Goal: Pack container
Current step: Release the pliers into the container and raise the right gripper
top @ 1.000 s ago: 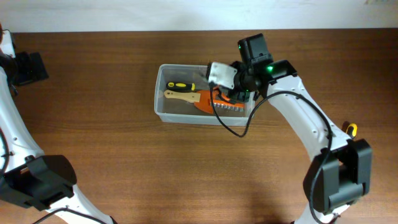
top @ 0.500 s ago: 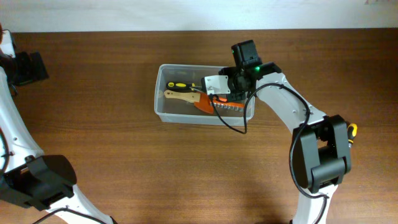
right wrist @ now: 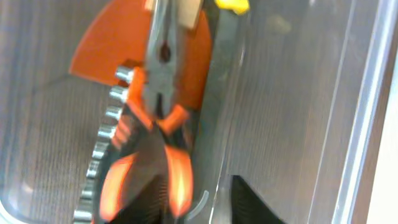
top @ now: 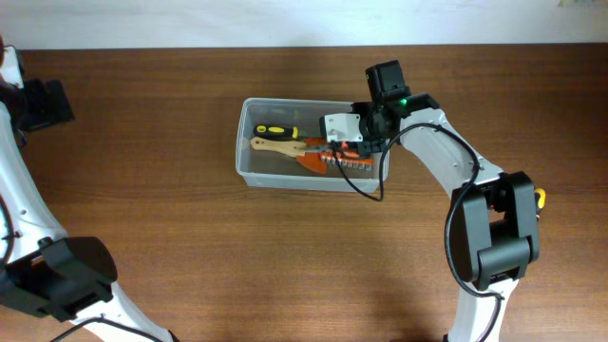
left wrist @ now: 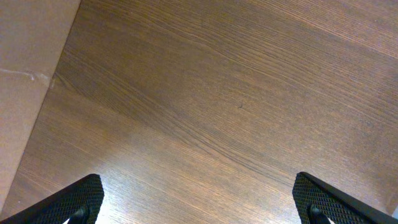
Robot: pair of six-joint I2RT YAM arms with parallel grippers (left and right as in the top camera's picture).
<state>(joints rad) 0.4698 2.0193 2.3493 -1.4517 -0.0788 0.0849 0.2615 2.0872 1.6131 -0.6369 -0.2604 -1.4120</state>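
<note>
Over the right end of the container [top: 240, 144], the right hand [top: 350, 142] has its jaws partly open, though I cannot tell whether they are moving; the pliers [right wrist: 158, 106] inside are blurred. The left hand [left wrist: 199, 200] gapes wide above the brown wooden bench [top: 171, 237], where the container sits near the pale back wall [top: 285, 19].

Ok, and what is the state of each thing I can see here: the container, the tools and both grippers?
container: upright, no lid, tools inside.
screwdriver: lying in the container.
wooden-handled tool: lying in the container.
pliers: lying in the container, on the other tools.
left gripper: jaws open, above the table.
right gripper: over the container; jaws partly open, cannot tell whether moving.
</note>
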